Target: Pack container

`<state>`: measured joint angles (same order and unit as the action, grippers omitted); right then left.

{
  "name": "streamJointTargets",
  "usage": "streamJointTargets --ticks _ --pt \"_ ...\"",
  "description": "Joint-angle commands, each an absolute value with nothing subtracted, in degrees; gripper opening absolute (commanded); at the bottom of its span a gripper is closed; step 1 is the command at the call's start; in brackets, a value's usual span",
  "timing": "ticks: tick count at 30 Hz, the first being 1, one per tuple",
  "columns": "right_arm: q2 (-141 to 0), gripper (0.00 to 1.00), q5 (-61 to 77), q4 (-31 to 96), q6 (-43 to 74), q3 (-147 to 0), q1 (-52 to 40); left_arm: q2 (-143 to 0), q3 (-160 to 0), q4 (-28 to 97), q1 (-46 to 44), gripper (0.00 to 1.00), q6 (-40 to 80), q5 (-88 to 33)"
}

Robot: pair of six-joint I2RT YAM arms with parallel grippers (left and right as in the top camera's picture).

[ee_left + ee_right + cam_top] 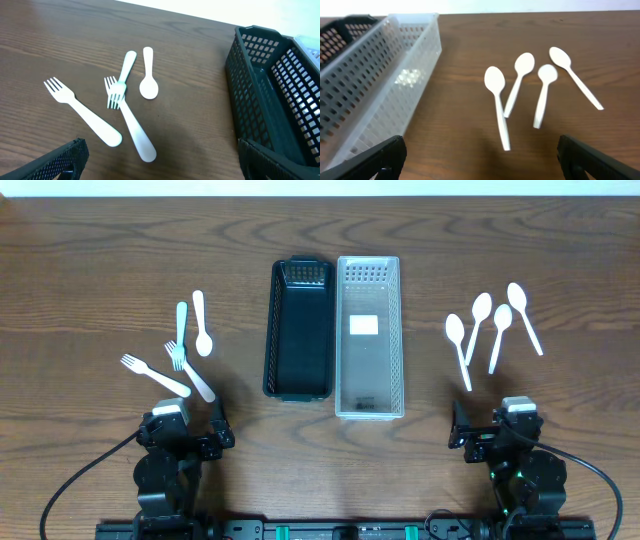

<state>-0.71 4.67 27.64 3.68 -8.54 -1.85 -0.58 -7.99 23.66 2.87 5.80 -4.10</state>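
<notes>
A black mesh basket [270, 330] and a clear mesh basket [400, 340] stand side by side at mid-table. Left of them lie two white forks [155, 376] [192, 372], a pale green fork [181, 330] and a white spoon [201, 325]. Right of them lie several white spoons [495, 330]. My left gripper [188, 430] is open and empty, just short of the forks [127, 117]. My right gripper [492, 430] is open and empty, just short of the spoons [497, 100]. The black basket [280, 95] and the clear basket [385, 75] show in the wrist views.
The clear basket holds only a white label [363, 325] on its floor. The black basket shows nothing inside. Bare wooden table [90, 270] surrounds the cutlery. The table's far edge [320, 194] runs along the top.
</notes>
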Motion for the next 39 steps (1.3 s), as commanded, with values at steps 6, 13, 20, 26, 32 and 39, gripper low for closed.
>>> streamJointTargets --ticks 6,13,20,26,32,39 --pt "-0.32 0.99 22.06 27.9 13.96 -7.84 -1.52 -0.23 -7.22 24.43 2.63 0.98 5.93 -4.1" --pt "-0.49 0.99 30.81 24.6 21.67 -8.47 -1.52 -0.6 -7.25 24.16 2.63 0.98 13.8 -4.16" --pt "-11.09 0.99 25.76 24.86 21.74 -16.93 -1.52 -1.06 -10.85 20.03 2.66 0.98 21.43 -11.4" --pt "-36.69 0.99 20.86 27.35 15.4 -32.16 -1.45 -7.68 -19.03 20.12 2.66 0.98 17.63 -9.58" --pt "-62.72 0.99 19.57 38.37 6.31 -56.62 0.36 -23.57 -32.38 22.06 2.66 0.98 17.63 -9.58" --pt "-80.58 0.99 17.82 48.56 -1.1 -77.41 3.4 -47.57 -53.91 36.82 2.72 0.98 9.69 -9.39"
